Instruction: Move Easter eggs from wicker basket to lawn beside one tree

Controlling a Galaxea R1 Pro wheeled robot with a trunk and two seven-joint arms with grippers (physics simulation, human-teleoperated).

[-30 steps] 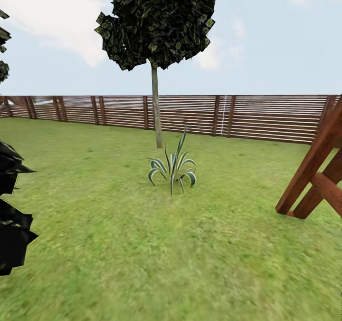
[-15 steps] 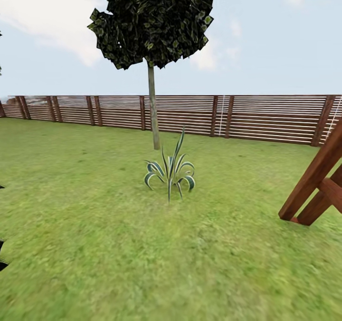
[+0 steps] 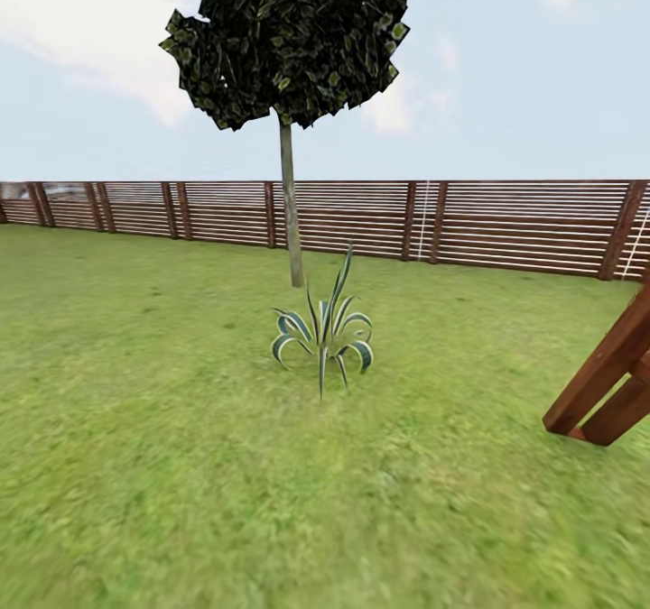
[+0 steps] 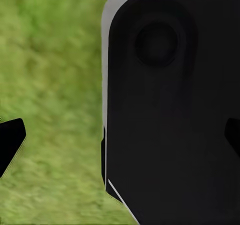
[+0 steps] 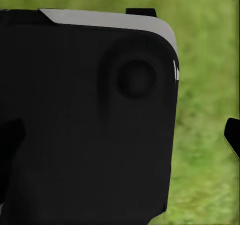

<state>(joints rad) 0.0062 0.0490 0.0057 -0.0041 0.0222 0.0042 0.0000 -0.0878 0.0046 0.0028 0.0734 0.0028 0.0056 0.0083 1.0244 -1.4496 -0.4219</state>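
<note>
Lawn [image 3: 162, 465]: wide flat green grass, mottled, running from the near foreground to a brown slatted wooden fence [image 3: 506, 223] at the far edge. Mid-lawn, a thin-trunked tree [image 3: 290, 203] with a dark round crown; just nearer, a spiky striped-leaf plant [image 3: 325, 334]. Right edge: slanted red-brown wooden beams [image 3: 609, 388] standing on the grass. Left gripper [image 4: 120, 137] and right gripper [image 5: 120, 140] hang over grass, fingertips wide apart, holding nothing, each before a black robot body panel [image 4: 170, 115].

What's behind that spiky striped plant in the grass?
Behind the spiky plant stands a thin-trunked tree on the lawn, then a wooden fence. The leaves cover some grass directly behind.
</note>
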